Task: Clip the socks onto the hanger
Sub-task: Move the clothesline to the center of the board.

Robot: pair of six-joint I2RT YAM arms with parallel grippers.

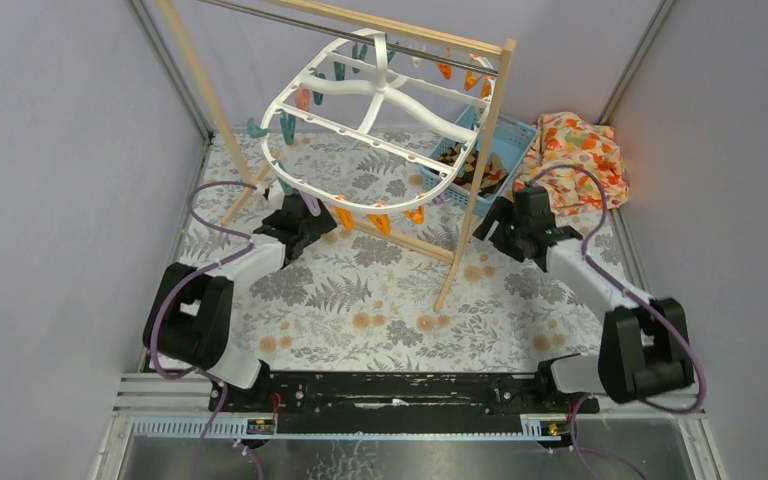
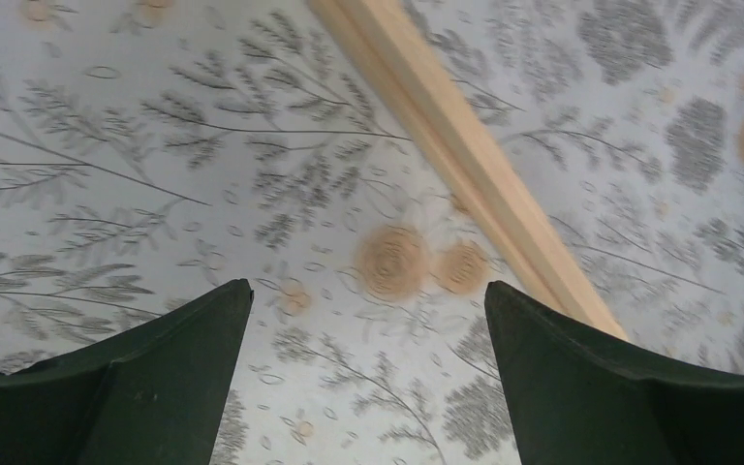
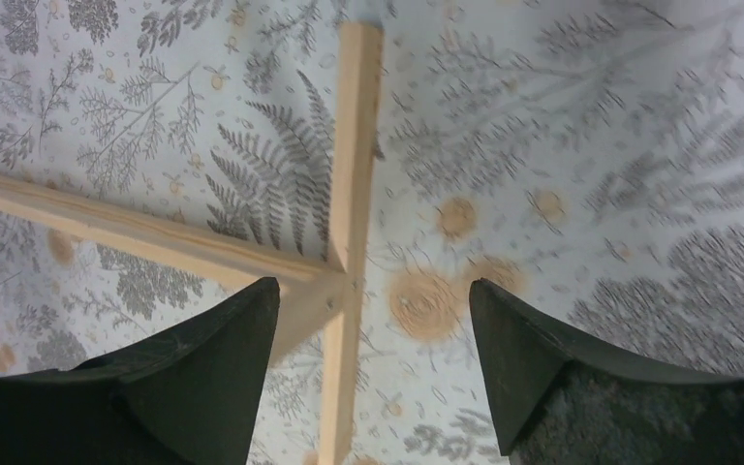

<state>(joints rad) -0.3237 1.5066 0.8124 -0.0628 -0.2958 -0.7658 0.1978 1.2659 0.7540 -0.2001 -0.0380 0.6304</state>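
Note:
The white oval hanger (image 1: 370,110) with teal, orange and purple pegs hangs tilted from the wooden rack's rail. Dark socks (image 1: 457,158) lie in a blue basket (image 1: 515,135) behind the rack's right post, partly hidden by it. My left gripper (image 1: 305,215) hovers under the hanger's near rim. In its wrist view it (image 2: 368,291) is open over the patterned cloth, with nothing between the fingers. My right gripper (image 1: 505,225) sits near the basket's front corner. Its wrist view shows it (image 3: 373,286) open and empty above the rack's foot joint.
The wooden rack's base bar (image 2: 465,165) runs diagonally past my left fingers, and its crossed foot (image 3: 349,271) lies under my right ones. An orange floral cloth (image 1: 580,155) is bunched at the back right. Grey walls close in both sides.

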